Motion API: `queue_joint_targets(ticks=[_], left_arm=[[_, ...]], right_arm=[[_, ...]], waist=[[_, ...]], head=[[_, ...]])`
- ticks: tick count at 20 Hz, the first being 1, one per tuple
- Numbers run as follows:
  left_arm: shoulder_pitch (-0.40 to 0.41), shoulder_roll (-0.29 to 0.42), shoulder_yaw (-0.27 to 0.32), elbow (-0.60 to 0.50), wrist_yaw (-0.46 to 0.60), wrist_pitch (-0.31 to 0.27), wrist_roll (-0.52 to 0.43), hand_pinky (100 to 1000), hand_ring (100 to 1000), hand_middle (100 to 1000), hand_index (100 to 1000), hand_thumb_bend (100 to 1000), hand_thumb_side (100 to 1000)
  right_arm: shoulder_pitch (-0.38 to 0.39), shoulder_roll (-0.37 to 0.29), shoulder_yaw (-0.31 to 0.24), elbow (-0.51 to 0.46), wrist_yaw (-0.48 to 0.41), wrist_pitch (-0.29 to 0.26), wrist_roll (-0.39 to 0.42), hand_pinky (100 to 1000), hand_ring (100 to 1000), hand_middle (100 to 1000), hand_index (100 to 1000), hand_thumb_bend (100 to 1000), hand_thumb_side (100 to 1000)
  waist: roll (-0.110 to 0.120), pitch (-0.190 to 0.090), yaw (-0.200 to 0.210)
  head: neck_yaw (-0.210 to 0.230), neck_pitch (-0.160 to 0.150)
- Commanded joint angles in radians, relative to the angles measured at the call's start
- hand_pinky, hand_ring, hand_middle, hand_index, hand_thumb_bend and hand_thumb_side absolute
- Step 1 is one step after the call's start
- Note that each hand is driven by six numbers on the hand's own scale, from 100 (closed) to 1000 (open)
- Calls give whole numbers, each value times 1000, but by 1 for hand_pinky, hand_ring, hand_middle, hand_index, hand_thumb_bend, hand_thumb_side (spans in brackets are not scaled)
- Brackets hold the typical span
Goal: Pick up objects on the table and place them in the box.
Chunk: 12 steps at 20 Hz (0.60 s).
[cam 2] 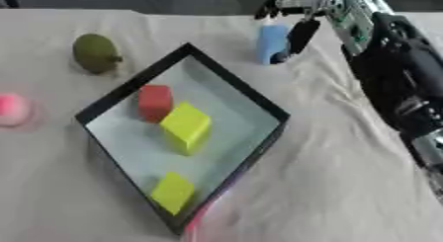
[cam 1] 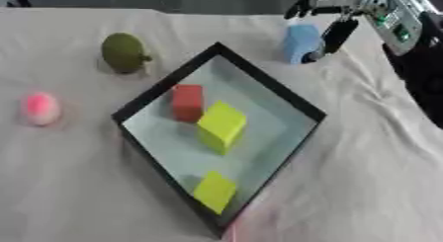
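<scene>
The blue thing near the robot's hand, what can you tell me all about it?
The blue thing is a light blue, rounded block that looks soft and matte. It stands upright on the cloth, just outside the far right edge of the box, not in it. The right hand comes in from the upper right, with dark fingers over its top and down its right side. They do not hold it; whether they touch it, I cannot tell.
</scene>
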Motion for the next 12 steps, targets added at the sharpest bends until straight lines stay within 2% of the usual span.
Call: queue_joint_targets(ticks=[1,7,12], left_arm=[[-13,15,0,-22,5,0,-4,789,839,799,824,312,648],[-30,15,-2,-27,6,1,-6,789,839,800,822,311,648],[-38,14,-4,-28,7,1,-9,790,839,799,818,308,646]], right_arm=[[-29,-43,-20,-1,33,6,-16,898,926,899,915,537,177],[-24,-43,-40,37,87,13,-11,898,927,896,915,547,159],[-21,-41,-45,51,106,6,8,894,920,887,911,514,158]], waist=[[-11,-1,4],[-14,19,20],[-16,30,27]], head=[[-7,-23],[-23,-40],[-30,-49]])
